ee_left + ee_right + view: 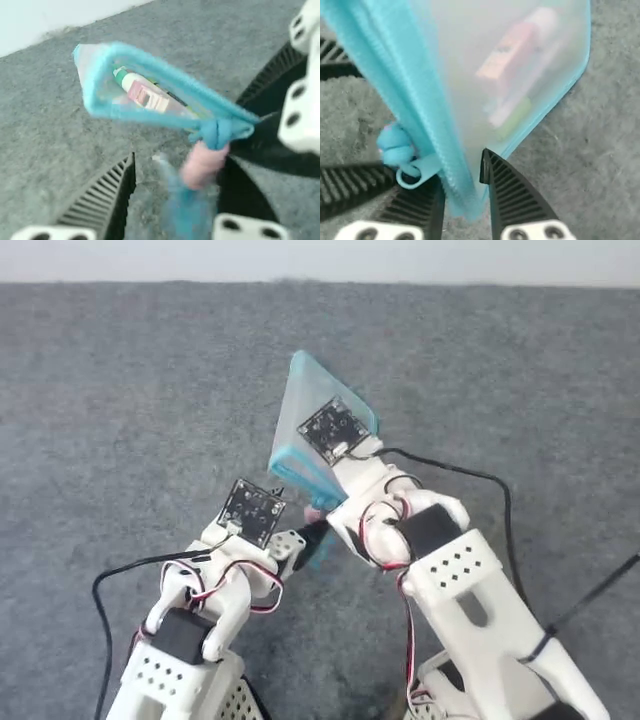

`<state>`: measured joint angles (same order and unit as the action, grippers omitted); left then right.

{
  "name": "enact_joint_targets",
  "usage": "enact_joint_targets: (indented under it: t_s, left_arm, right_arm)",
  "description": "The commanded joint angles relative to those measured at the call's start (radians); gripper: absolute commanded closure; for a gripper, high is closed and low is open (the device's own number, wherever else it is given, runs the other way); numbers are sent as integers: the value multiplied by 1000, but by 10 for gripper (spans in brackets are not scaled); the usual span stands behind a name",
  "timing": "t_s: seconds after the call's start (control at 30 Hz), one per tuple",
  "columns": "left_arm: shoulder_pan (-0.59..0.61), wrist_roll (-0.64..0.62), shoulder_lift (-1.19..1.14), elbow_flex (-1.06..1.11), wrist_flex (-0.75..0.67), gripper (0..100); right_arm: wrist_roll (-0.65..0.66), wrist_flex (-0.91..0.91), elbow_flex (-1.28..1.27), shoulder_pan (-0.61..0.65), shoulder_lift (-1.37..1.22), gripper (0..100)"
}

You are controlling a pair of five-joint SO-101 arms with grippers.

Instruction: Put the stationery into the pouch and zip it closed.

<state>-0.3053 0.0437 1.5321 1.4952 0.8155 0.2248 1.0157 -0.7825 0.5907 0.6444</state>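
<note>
My right gripper [464,186] is clamped on the pouch [485,60] at the end of its blue zipper edge. It holds the pouch over the middle of the grey worktop [120,390], with the pouch tilted up toward the far edge. The stationery [142,92] lies inside, and I can make out a glue stick with a green end. In the left wrist view the pouch mouth gapes. My left gripper [180,172] has its jaws wide apart, and the pink pull tag [202,167] hangs between them. Whether a jaw touches the tag, I cannot tell.
</note>
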Motion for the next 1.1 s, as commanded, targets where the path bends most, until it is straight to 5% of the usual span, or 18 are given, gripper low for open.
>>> enact_joint_targets:
  t_s: [0.0, 0.77, 1.07]
  left_arm:
    - [3, 6, 0, -16, -48, 952]
    - [141, -41, -2, -4, -83, 988]
    - [143, -41, -2, 1, -83, 988]
  right_arm:
    - [38, -36, -20, 24, 19, 992]
    - [106, -200, -143, -272, 8, 992]
    - [100, -383, -140, -340, -228, 992]
